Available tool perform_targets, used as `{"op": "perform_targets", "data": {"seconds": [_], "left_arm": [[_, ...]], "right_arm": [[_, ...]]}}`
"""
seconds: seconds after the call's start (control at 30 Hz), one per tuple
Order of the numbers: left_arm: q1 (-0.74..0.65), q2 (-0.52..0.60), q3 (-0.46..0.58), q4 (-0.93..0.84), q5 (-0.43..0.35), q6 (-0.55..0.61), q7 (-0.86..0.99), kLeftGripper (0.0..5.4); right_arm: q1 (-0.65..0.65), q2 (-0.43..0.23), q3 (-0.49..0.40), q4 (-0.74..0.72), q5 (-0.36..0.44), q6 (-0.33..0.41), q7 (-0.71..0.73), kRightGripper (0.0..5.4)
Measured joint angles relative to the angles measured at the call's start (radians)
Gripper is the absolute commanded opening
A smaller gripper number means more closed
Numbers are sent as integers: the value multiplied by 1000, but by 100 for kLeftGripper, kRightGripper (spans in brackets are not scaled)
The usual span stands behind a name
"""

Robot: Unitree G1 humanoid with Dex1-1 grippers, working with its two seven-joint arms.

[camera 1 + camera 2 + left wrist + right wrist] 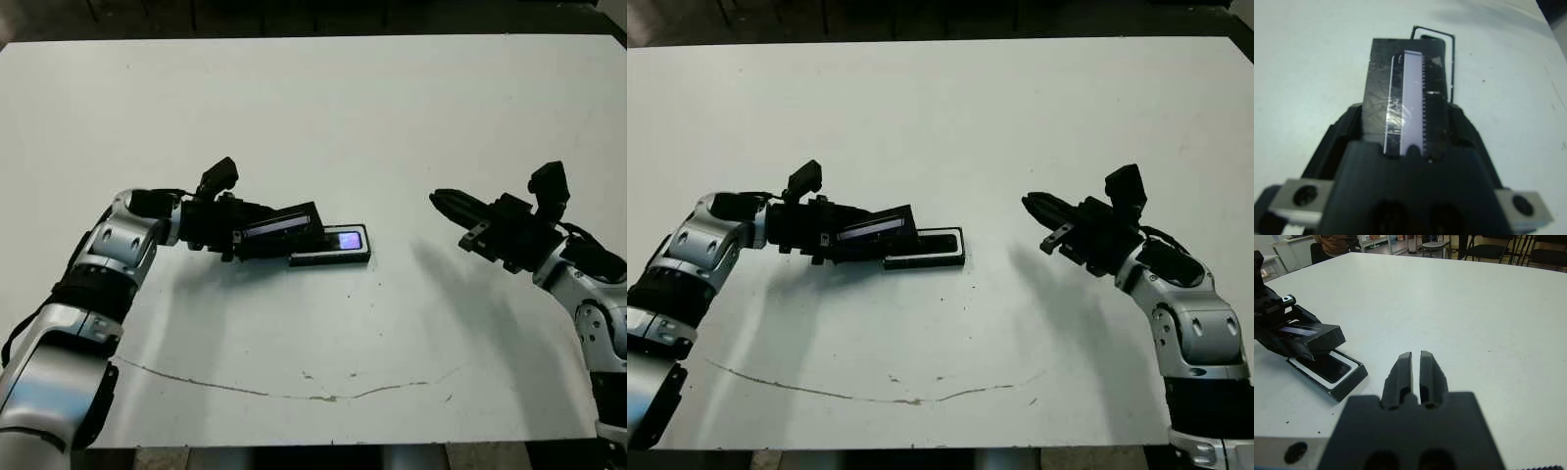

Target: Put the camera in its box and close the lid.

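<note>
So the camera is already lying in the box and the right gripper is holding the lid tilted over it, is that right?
Not quite: it is the left gripper that holds the lid, not the right. The left eye view shows it tilted over the near end of the box, with the camera lying inside. The right gripper is off to the side, shut and holding nothing.

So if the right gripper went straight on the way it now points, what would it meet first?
Probably nothing on the table. The shut right gripper points across bare table, well behind the left gripper, which holds the lid tilted over the box.
</note>
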Motion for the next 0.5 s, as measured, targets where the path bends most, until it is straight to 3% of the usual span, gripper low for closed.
{"op": "perform_targets", "data": {"seconds": [0.23,0.5], "left_arm": [[-35,-32,-14,81,9,-44,-41,282],[-32,-23,-46,42,26,-29,-83,282]], "right_arm": [[3,0,-6,-2,0,0,5,0],[5,0,-10,-2,-1,-5,14,0]]}}
